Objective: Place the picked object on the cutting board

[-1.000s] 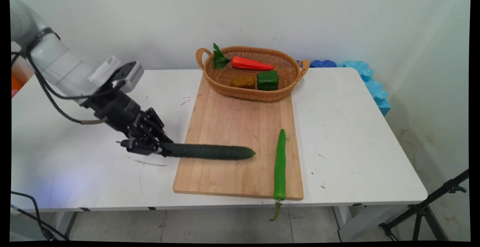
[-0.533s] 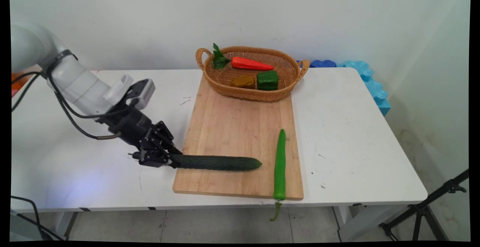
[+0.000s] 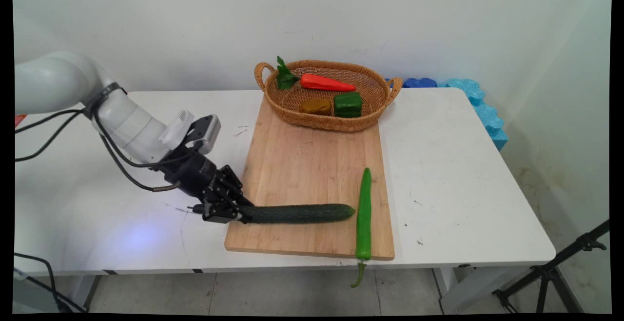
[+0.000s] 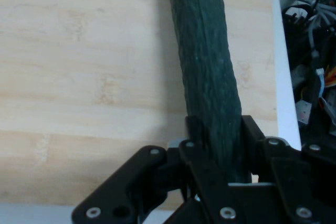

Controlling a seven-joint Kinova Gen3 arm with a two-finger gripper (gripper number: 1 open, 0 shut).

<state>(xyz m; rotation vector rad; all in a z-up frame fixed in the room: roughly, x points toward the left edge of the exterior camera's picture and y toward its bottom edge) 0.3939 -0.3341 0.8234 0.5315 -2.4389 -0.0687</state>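
- Cucumber (image 3: pixel 300 213): dark green, lying lengthwise across the near part of the wooden cutting board (image 3: pixel 312 165), its far tip just beside the green chili pepper (image 3: pixel 363 213).
- Gripper (image 3: pixel 241 215): clamped on the cucumber's left end at the board's left edge; the hand view shows both fingers (image 4: pixel 197 132) pressed against its sides.
- Surface: white table (image 3: pixel 463 174), scuffed, against a plain white wall.
- Writing: none legible.
- Surroundings: the pepper's stem overhangs the table's near edge. Wicker basket (image 3: pixel 378 104) on the board's far end holds a carrot (image 3: pixel 324 83), a green block (image 3: pixel 348 104) and a brown piece (image 3: pixel 315 106). Blue foam (image 3: pixel 480 106) lies behind the table.
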